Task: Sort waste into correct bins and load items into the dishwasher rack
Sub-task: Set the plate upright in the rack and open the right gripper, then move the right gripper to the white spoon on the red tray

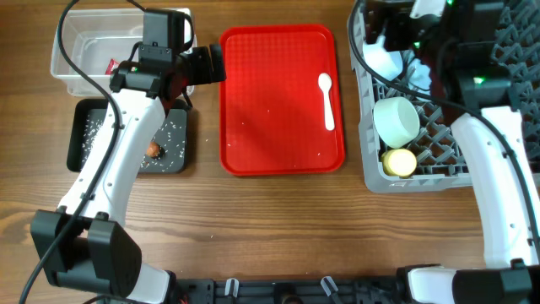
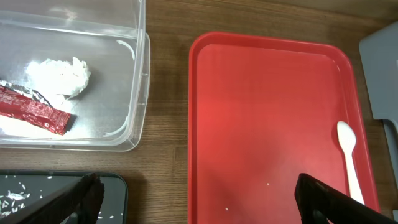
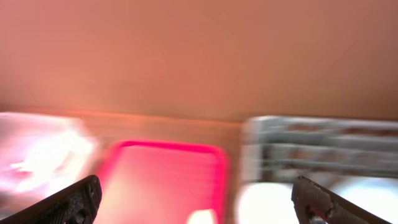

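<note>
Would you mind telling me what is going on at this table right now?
Two robot arms are clearing a meal tray. The red wrapper and tissue ball lie in the clear tub. Rice grains and an orange food piece are in the black tray. A pale bowl and yellow cup sit in the dishwasher rack. The white spoon lies on the red serving tray. The left arm and right arm both have open, empty jaws.

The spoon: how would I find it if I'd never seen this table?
Find the flat red serving tray in the middle of the table. Along its edge nearest the grey dishwasher rack lies the white plastic spoon. It is the tray's only big thing; the rest is tiny white specks.
</note>
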### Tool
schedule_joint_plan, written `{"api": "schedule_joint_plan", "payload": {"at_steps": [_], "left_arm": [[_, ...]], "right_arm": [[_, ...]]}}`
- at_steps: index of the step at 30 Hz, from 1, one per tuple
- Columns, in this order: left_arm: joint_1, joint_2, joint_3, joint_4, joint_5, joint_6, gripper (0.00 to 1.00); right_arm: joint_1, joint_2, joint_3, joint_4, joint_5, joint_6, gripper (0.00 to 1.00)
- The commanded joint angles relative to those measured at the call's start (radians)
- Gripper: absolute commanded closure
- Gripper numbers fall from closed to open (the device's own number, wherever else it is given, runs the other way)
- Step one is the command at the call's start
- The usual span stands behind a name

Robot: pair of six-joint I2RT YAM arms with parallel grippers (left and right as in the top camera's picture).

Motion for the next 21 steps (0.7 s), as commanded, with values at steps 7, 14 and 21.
{"api": "schedule_joint_plan", "payload": {"at_steps": [7, 14, 21], "left_arm": [[0.000, -0.008, 0.014, 0.000, -0.013, 0.005, 0.00], [0.000, -0.008, 0.014, 0.000, -0.013, 0.005, 0.00], [0.000, -0.008, 0.014, 0.000, -0.013, 0.006, 0.00]], "right_arm": [[0.180, 0.268, 0.002, -0.114, 0.110, 0.104, 0.22], [0.195, 0.455, 0.002, -0.075, 0.211, 0.105, 0.37], [0.196, 0.564, 0.002, -0.075, 0.249, 0.105, 0.38]]}}
